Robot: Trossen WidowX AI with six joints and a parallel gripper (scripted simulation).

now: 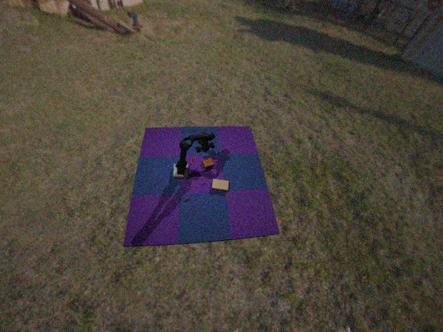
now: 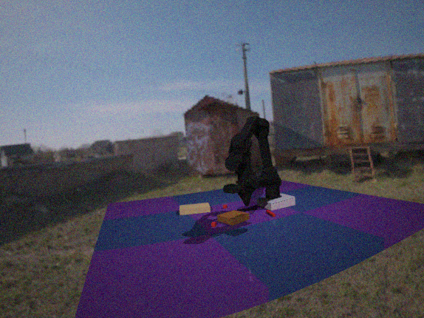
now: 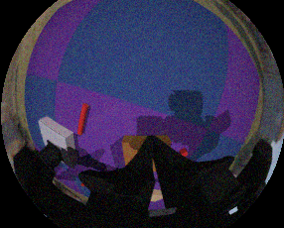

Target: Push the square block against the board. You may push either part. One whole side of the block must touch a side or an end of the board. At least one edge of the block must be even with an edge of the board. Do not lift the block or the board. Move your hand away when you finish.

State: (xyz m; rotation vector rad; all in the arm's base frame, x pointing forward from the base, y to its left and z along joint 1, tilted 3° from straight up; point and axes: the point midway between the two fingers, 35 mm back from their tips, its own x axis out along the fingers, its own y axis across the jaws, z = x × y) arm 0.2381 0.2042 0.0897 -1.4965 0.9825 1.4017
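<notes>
The orange-brown square block (image 1: 208, 163) (image 2: 233, 217) (image 3: 130, 149) lies flat on the mat, partly hidden by the fingers in the wrist view. The tan oblong board (image 1: 220, 184) (image 2: 194, 208) lies flat, apart from the block, with a clear gap between them. A strip of tan, probably the board, shows between the fingers in the wrist view. My gripper (image 1: 204, 150) (image 2: 247, 204) (image 3: 151, 138) is shut and empty. It hangs over the mat close to the block, with its tips a little above block height. Whether the tips touch the block cannot be told.
A red bar (image 1: 191, 160) (image 2: 270, 213) (image 3: 83, 119) lies between the block and the white arm base (image 1: 180, 171) (image 2: 281, 202) (image 3: 57, 133). A small red piece (image 1: 217, 160) (image 2: 213, 224) (image 3: 184, 153) lies beside the block. Another red piece (image 1: 204, 183) (image 2: 224, 206) lies near the board.
</notes>
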